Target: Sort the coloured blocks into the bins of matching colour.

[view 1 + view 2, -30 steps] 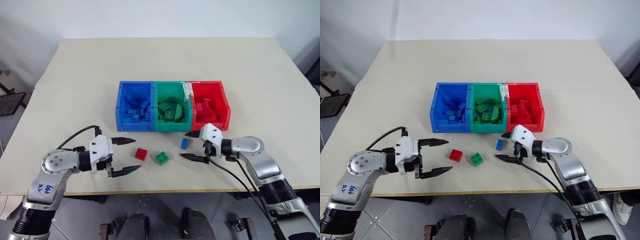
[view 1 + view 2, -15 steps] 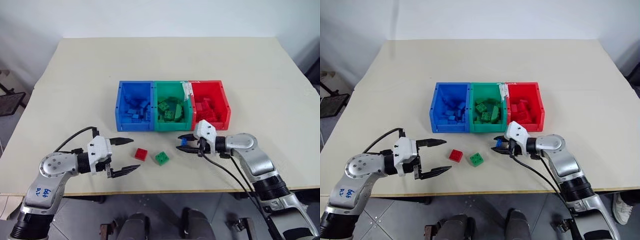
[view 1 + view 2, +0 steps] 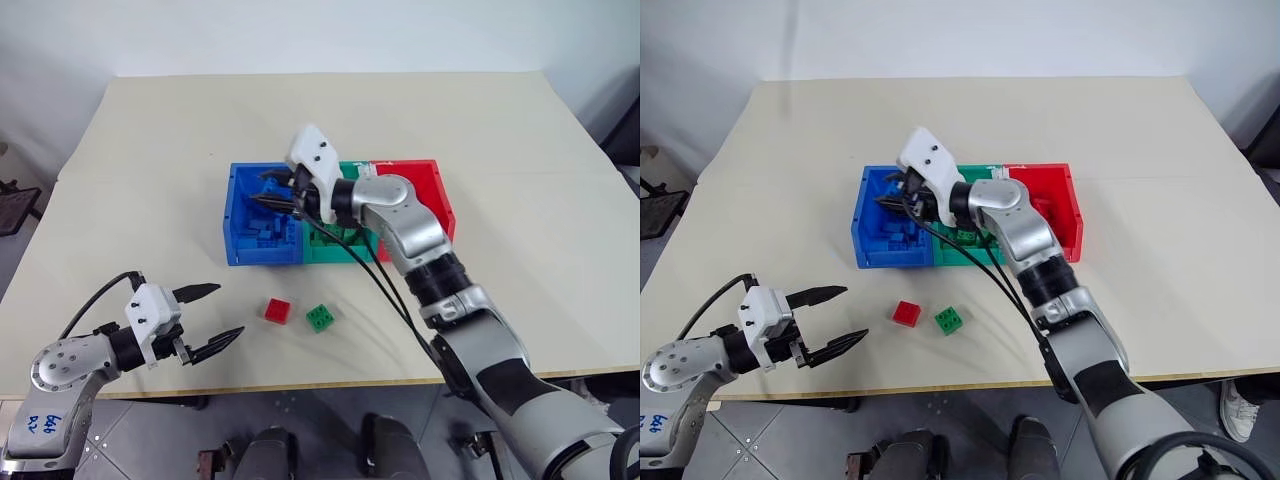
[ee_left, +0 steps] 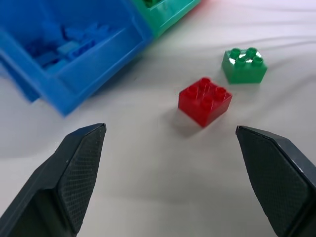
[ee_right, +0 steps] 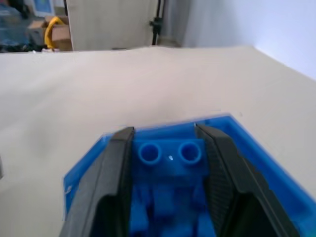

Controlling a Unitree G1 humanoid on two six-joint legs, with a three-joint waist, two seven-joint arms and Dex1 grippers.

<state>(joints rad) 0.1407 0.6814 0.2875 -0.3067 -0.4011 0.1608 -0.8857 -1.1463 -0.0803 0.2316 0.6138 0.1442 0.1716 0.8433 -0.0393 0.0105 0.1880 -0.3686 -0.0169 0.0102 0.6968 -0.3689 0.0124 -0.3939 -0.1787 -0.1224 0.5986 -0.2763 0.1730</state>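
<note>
Fingers of the right gripper are opening to release the blue block, lifted from the near table to above the blue bin. Left gripper, fingers wide apart, has drawn back from the red block and green block.

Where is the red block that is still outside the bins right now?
The red block lies on the table in the left eye view, in front of the blue bin, just left of the green block and right of the open left pincer.
</note>
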